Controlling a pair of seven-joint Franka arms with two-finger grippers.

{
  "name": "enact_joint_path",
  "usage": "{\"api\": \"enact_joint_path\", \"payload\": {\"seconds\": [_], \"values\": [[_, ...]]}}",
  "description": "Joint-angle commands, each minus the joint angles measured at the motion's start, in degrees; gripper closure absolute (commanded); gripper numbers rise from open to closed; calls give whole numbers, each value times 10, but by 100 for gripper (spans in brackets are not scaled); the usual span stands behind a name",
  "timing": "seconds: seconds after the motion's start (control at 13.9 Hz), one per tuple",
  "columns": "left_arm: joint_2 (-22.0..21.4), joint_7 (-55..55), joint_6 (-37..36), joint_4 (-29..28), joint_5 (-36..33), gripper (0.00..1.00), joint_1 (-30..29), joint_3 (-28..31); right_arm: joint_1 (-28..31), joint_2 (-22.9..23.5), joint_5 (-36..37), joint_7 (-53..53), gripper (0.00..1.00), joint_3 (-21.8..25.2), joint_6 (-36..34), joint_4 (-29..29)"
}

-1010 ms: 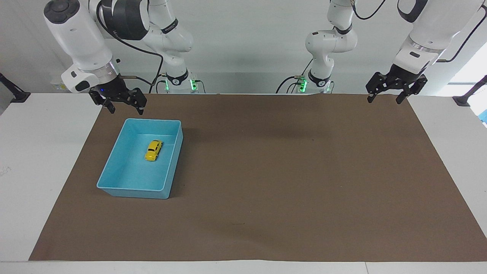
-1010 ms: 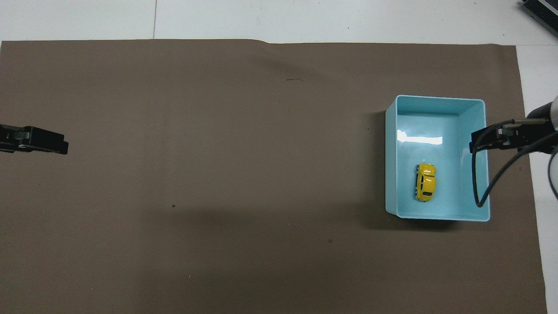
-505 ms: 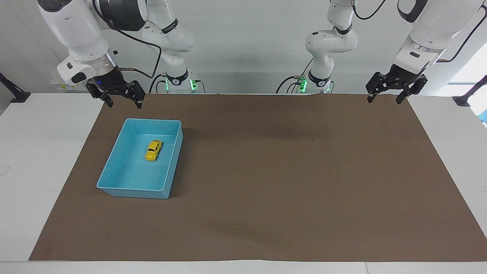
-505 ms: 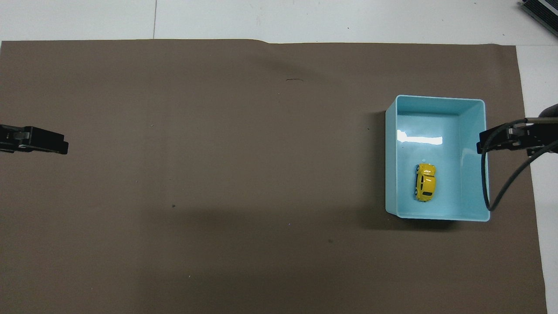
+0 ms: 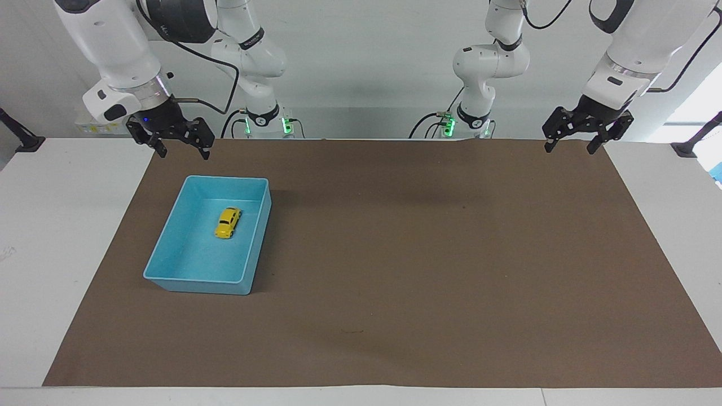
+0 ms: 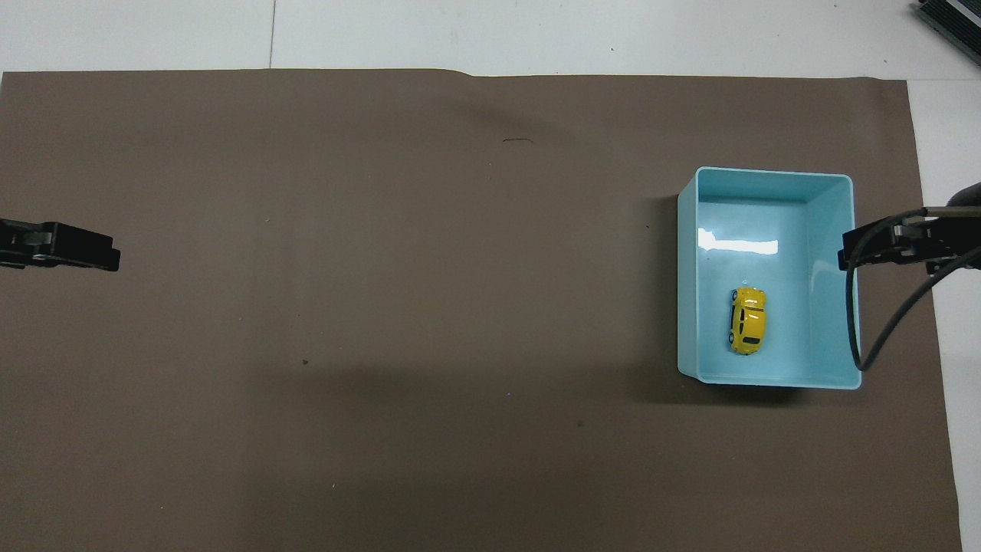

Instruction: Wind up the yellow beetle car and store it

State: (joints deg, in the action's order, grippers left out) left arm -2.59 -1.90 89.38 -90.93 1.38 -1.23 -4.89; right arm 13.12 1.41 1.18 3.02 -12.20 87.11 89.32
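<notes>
The yellow beetle car (image 5: pixel 228 222) stands on its wheels inside the blue tray (image 5: pixel 194 279), in the half nearer to the robots. It shows the same way in the overhead view (image 6: pixel 748 320), within the tray (image 6: pixel 766 173). My right gripper (image 5: pixel 185 154) is open and empty, raised over the mat's edge beside the tray at the right arm's end; its tip shows in the overhead view (image 6: pixel 852 257). My left gripper (image 5: pixel 568 150) is open and empty, and waits raised over the mat's corner at the left arm's end (image 6: pixel 107 257).
A brown mat (image 5: pixel 428 254) covers most of the white table (image 5: pixel 56 237). A black cable (image 6: pixel 874 337) hangs from the right arm over the tray's side wall.
My right gripper has risen and drawn back a little from the tray toward the table's end. The car, the tray and the left arm have not moved.
</notes>
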Motion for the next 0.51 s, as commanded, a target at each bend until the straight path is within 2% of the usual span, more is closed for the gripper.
{"api": "enact_joint_path", "payload": {"seconds": [0.0,0.43], "values": [[-7,3,-10,1,6,0,-9,-4,2,-2,-7,13,0,-2,-3,-3],[-7,3,-10,1,6,0,-9,-4,2,-2,-7,16,0,-3,-2,-3]]}}
